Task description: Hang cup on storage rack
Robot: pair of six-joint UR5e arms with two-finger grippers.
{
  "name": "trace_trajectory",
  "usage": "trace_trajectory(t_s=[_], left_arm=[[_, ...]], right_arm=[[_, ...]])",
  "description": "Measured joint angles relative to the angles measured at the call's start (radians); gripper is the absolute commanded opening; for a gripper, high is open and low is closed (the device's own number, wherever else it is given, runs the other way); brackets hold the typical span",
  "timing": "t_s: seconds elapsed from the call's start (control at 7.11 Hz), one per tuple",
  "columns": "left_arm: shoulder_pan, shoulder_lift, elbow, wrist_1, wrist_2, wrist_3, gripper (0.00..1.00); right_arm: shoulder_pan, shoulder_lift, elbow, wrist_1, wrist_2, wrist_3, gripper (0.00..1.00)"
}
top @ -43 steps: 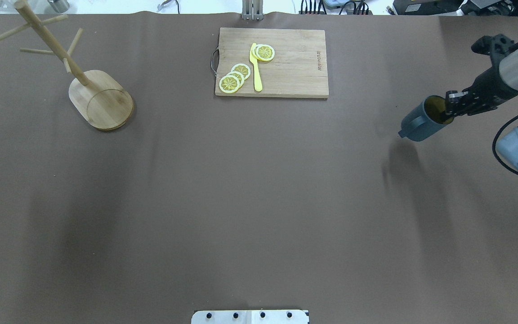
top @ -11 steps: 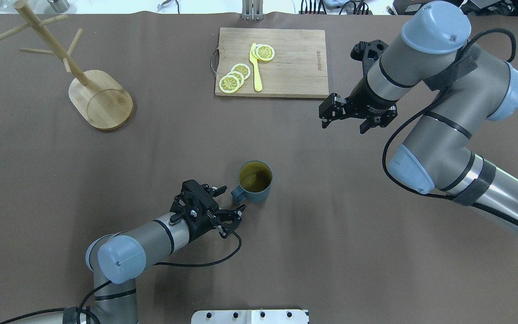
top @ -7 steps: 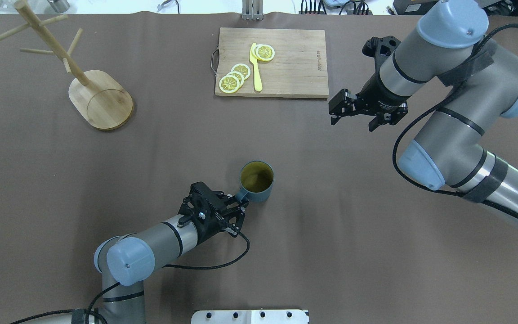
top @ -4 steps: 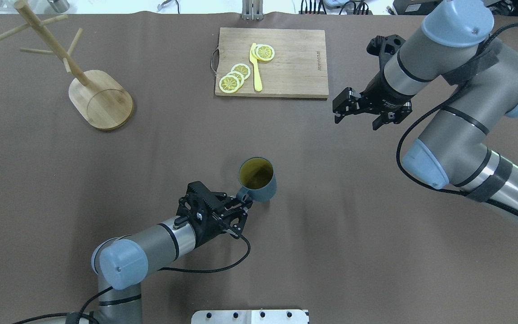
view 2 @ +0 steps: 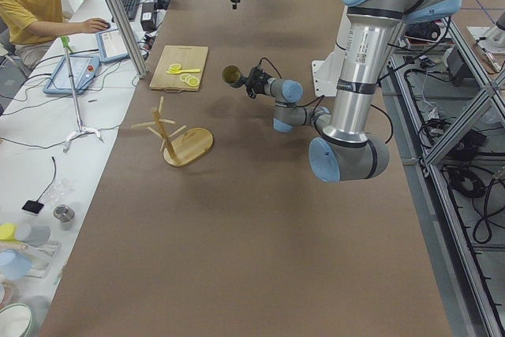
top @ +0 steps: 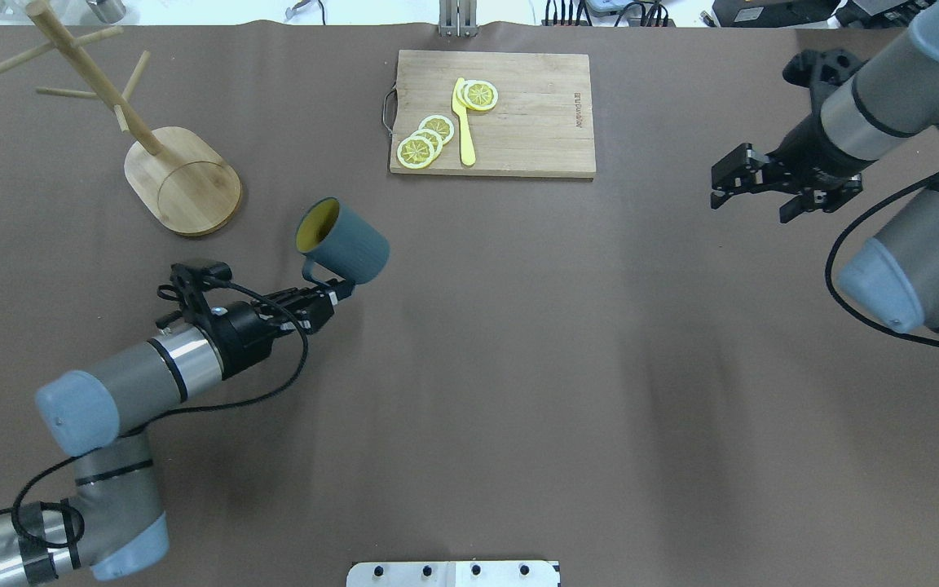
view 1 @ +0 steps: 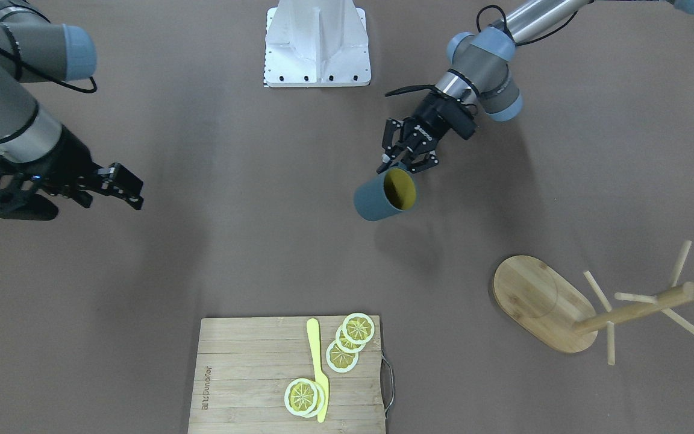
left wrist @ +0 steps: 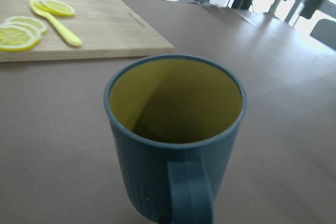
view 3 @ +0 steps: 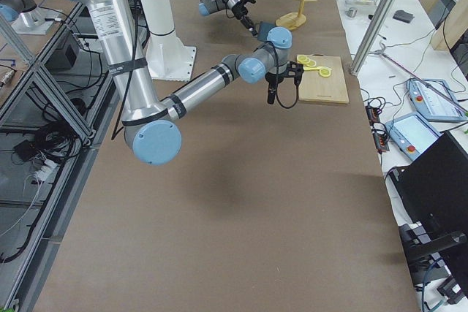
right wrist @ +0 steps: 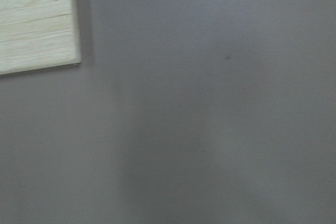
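The dark teal cup with its yellowish inside hangs tilted above the table, mouth turned toward the rack. My left gripper is shut on its loop handle; the front-facing view shows the gripper behind the cup. The left wrist view is filled by the cup, its handle nearest the camera. The bamboo storage rack stands at the far left, its pegs bare, up and left of the cup. My right gripper is open and empty over the table's right side.
A bamboo cutting board with lemon slices and a yellow knife lies at the far middle. A corner of it shows in the right wrist view. The robot's white base plate sits at the near edge.
My left gripper closed on the cup's handle, lifted the cup off the table's middle and carried it left toward the rack, tilting it. My right arm drew back to the right.
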Motion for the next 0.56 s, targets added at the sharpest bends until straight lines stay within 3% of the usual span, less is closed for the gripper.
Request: trace_trajectory(t_s=[0.28, 0.56], left_arm=[[-0.228, 0.011, 0.012, -0.024, -0.221, -0.371, 0.00], [-0.399, -0.034, 0.045, -0.028, -0.340, -0.684, 0.00]], right_arm=[[0.105, -0.114, -0.005, -0.003, 0.009, -0.233, 1.00], [0.132, -0.147, -0.009, -0.003, 0.009, -0.293, 1.00]])
